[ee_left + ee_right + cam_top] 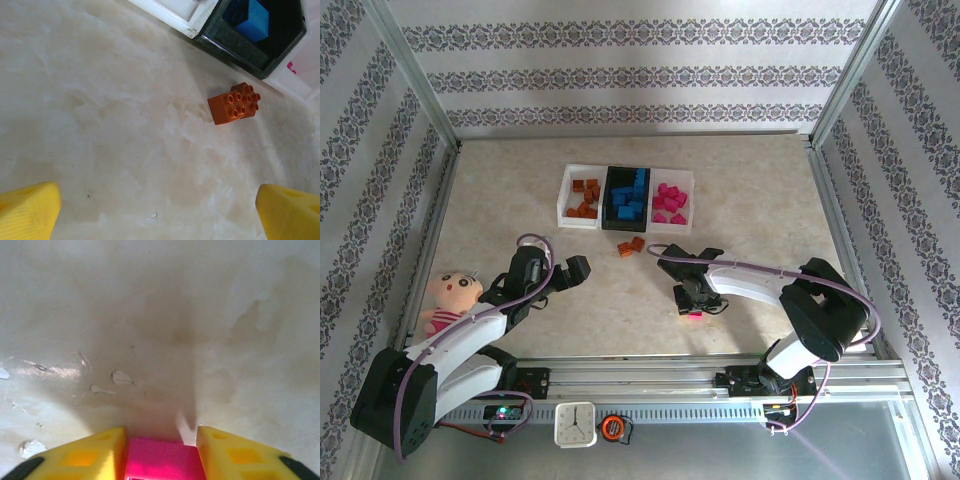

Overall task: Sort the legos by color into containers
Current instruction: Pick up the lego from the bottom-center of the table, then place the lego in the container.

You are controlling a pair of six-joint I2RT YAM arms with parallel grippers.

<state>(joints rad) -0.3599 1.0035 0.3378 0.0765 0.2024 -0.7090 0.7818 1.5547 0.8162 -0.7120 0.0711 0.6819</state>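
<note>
right hand (160, 436) low over the desk (150, 315), its fingers pressed to both sides of a pink lego (161, 460): gripped. lift straight up before swinging to the white bin (672, 227) that holds the pink bricks (670, 203), and release low inside it. left hand (157, 195) spread wide and empty, facing an orange lego (234, 103) lying near the black bin (240, 52).

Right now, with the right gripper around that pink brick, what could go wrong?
1. The pink brick reaches almost to the tips of the right gripper; if the grip is loose, it may slip out on the lift.
2. The orange brick lies close to the black bin, so the open left gripper could bump the bin when reaching for it.
</note>
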